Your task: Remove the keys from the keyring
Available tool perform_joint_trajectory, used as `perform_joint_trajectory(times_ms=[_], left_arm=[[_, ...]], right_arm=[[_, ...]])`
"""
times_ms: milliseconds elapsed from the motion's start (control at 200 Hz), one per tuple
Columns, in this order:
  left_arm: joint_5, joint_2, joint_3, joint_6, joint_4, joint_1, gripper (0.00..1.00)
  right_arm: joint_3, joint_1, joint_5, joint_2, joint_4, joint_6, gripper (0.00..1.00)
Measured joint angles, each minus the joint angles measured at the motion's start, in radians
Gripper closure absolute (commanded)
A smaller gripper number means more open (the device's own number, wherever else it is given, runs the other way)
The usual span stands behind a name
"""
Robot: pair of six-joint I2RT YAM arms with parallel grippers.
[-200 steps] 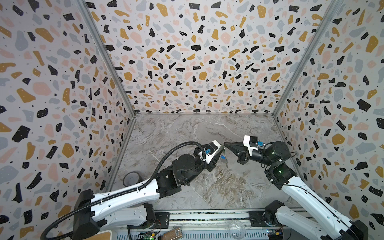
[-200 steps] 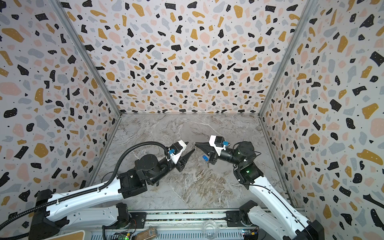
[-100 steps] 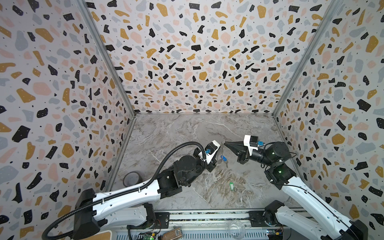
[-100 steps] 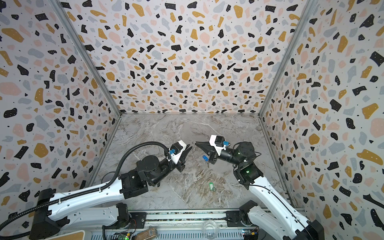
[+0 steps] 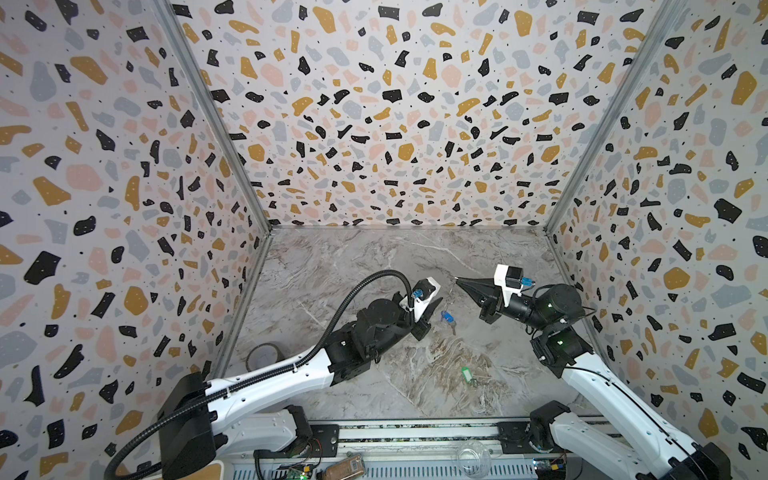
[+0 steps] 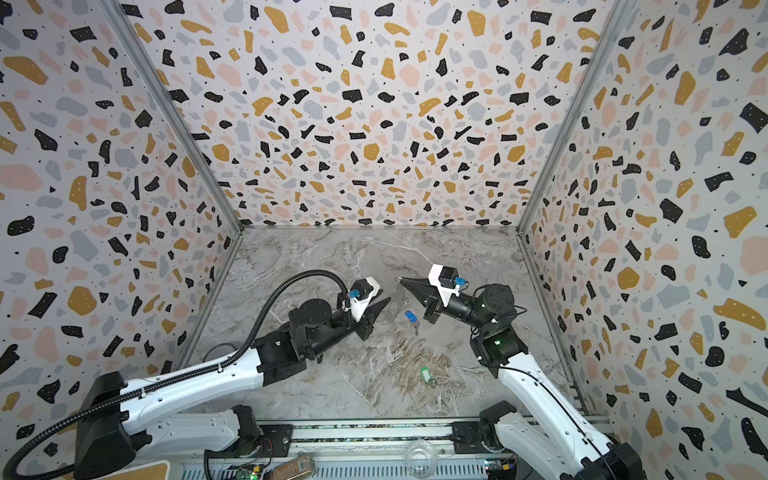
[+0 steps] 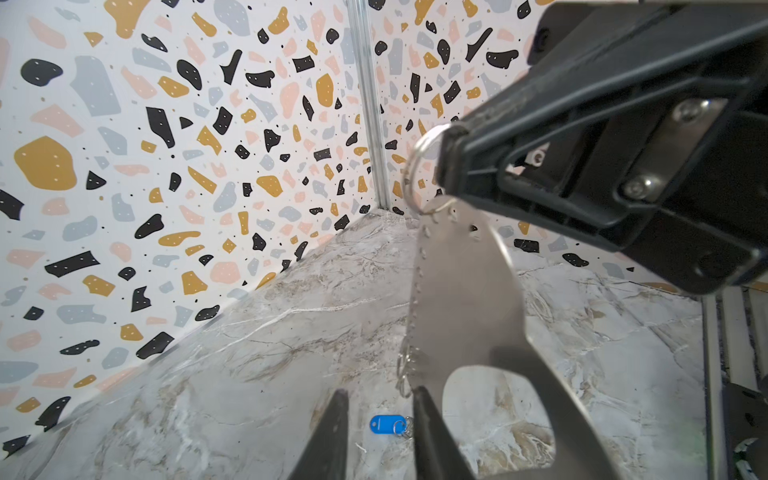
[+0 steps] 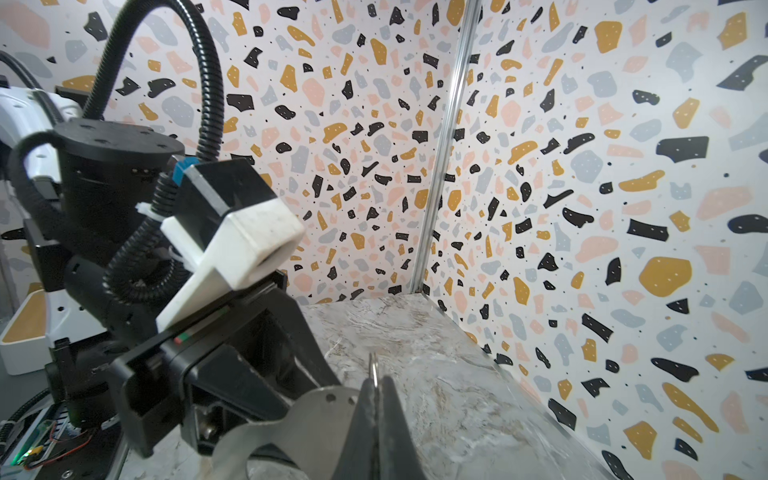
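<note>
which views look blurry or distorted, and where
Left wrist view: the keyring plate hangs close and soft, the blue tag crisper. Right wrist view: the same plate is blurred. Both top views: wall corners splay outward, light even, no glare.

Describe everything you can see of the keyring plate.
The keyring is a flat shiny grey metal plate, with an opening through its lower end. The metal ring at its top is pinched in the shut right gripper, so the plate hangs down. Small ring links dangle at one edge, beside a fingertip of the open left gripper; contact there is unclear.
</note>
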Motion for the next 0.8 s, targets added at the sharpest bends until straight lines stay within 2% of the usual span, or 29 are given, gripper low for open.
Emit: perform_joint_trajectory(times_ms=[190, 365, 546, 801], left_arm=[[0.052, -0.023, 0.0, 0.001, -0.08, 0.109, 0.57], [0.082, -0.038, 0.0, -0.006, -0.109, 0.169, 0.55], [0.112, -0.037, -0.031, -0.032, -0.105, 0.199, 0.55], [0.141, -0.001, -0.085, -0.069, -0.079, 0.235, 0.54]], right_arm=[[-0.031, -0.075, 0.004, -0.022, -0.091, -0.036, 1.0], [-0.04, -0.128, 0.039, -0.033, -0.26, -0.153, 1.0], [-0.04, -0.162, 0.173, -0.006, -0.459, -0.282, 1.0], [-0.032, -0.193, 0.399, 0.013, -0.668, -0.377, 1.0]])
